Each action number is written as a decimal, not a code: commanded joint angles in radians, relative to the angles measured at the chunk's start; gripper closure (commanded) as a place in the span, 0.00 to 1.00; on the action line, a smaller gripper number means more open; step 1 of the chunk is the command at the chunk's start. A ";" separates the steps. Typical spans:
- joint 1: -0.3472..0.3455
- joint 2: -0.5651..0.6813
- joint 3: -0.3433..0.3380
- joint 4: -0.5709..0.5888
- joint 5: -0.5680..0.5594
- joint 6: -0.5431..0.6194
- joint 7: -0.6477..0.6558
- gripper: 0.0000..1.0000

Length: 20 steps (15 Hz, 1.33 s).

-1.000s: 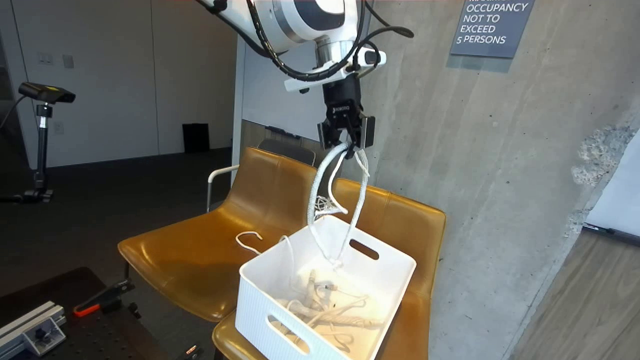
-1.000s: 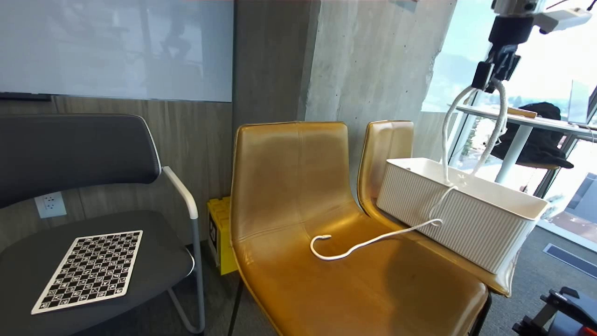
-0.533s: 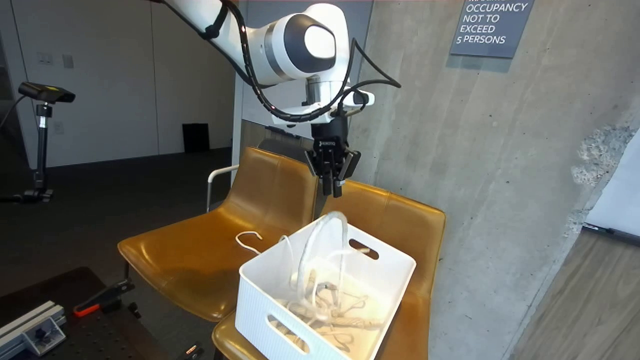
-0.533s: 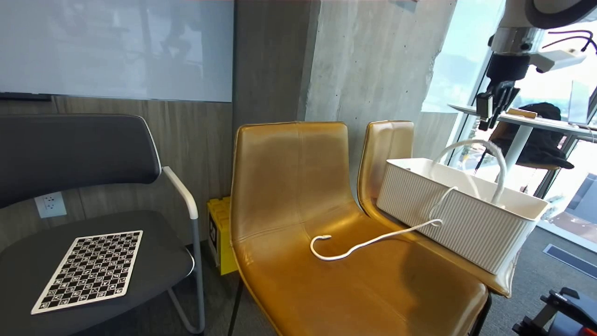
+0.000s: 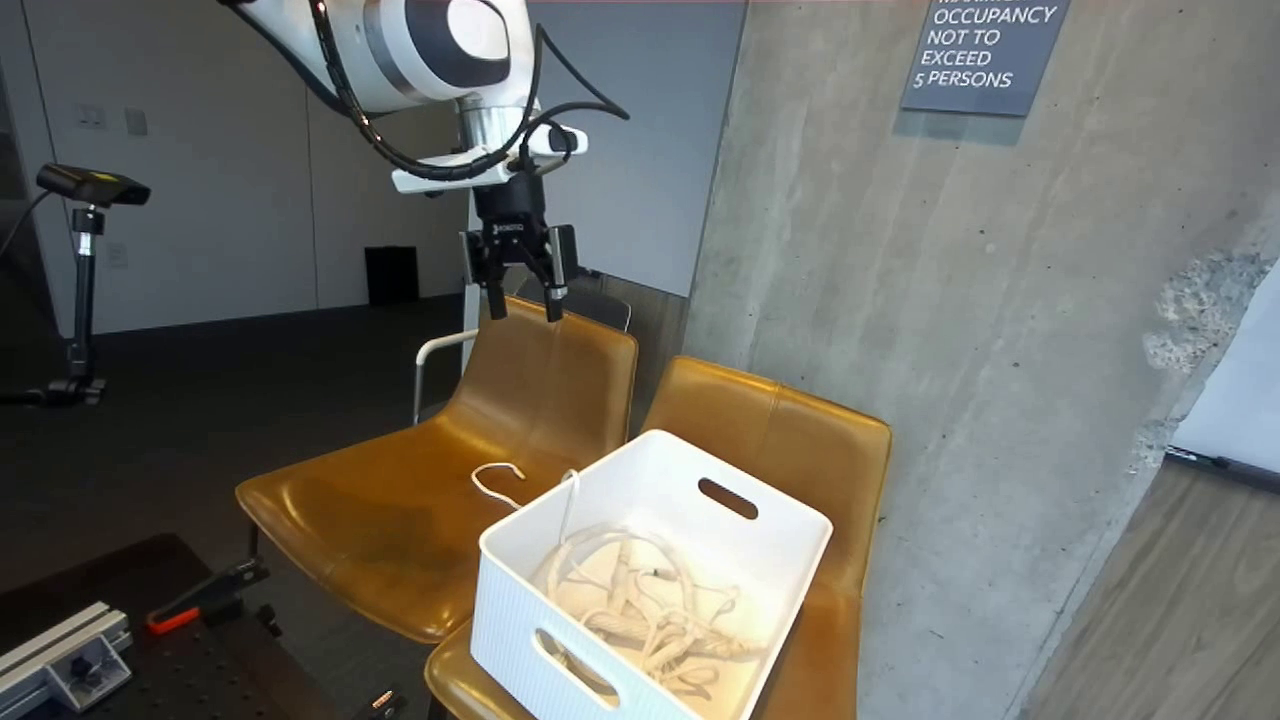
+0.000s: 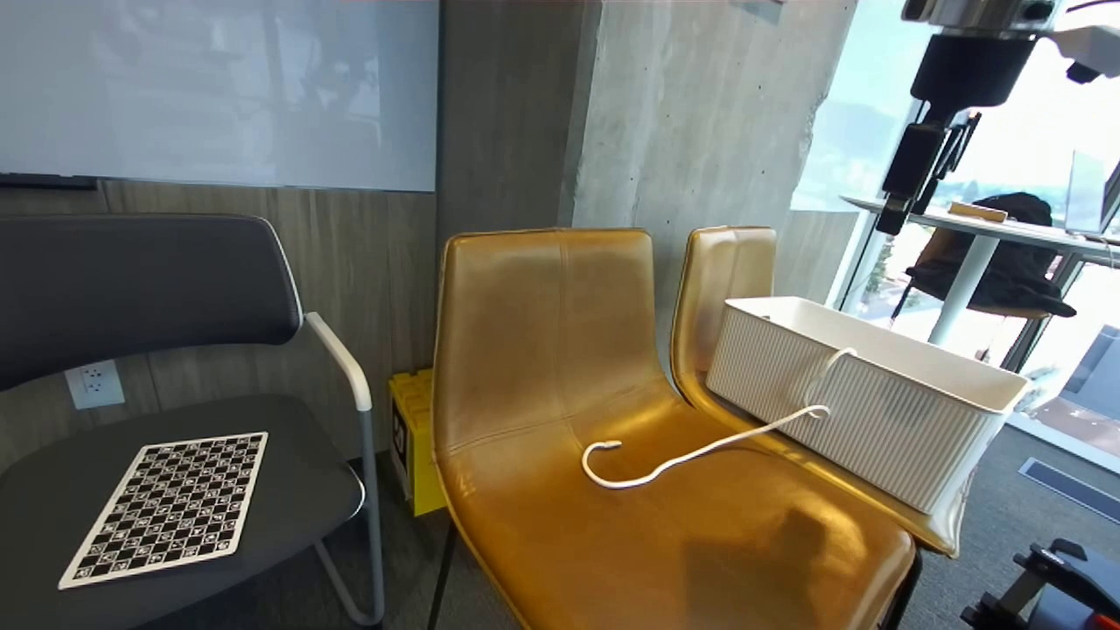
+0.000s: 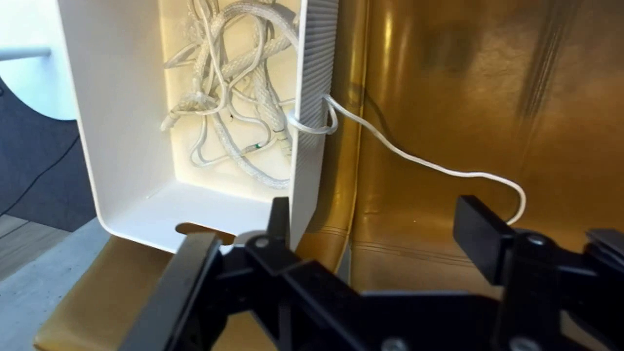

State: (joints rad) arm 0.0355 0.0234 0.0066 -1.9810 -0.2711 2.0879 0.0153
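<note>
My gripper (image 5: 526, 303) hangs open in the air with nothing between its fingers, as both exterior views show. In the wrist view the jaws (image 7: 374, 222) are spread wide above the tan seat beside the bin. A white ribbed bin (image 5: 525, 620) stands on a tan chair, below the gripper. Inside it lies a tangle of white ropes (image 7: 265, 97), thick and thin. One thin white cord (image 6: 700, 452) runs over the bin's side onto the neighbouring seat and ends in a hook-like curve. The bin's wall (image 6: 787, 411) hides the tangle in an exterior view.
Two tan chairs (image 6: 551, 350) stand side by side against a concrete pillar (image 5: 960, 350). A dark chair (image 6: 289, 490) carries a checkered board (image 6: 175, 507). A camera on a stand (image 5: 85, 290) and a clamp (image 5: 205, 592) are at the left of an exterior view.
A second ago the gripper was shut on a white rope loop above the bin. The loop has dropped inside, the jaws have opened, and the arm has moved sideways over the neighbouring chair.
</note>
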 commanded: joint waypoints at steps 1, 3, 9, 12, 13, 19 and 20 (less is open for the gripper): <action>0.041 -0.031 0.055 -0.094 0.034 0.067 -0.106 0.00; 0.056 0.024 0.075 -0.087 0.051 0.105 -0.185 0.00; 0.039 0.255 0.096 0.063 0.086 0.158 -0.529 0.00; 0.024 0.402 0.112 0.202 0.067 0.126 -0.691 0.00; 0.024 0.455 0.117 0.248 0.061 0.118 -0.740 0.00; 0.130 0.688 0.070 0.420 -0.135 0.028 -0.777 0.00; 0.151 0.721 0.058 0.442 -0.175 0.026 -0.753 0.00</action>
State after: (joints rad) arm 0.1188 0.6493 0.1023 -1.6481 -0.3427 2.1726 -0.7780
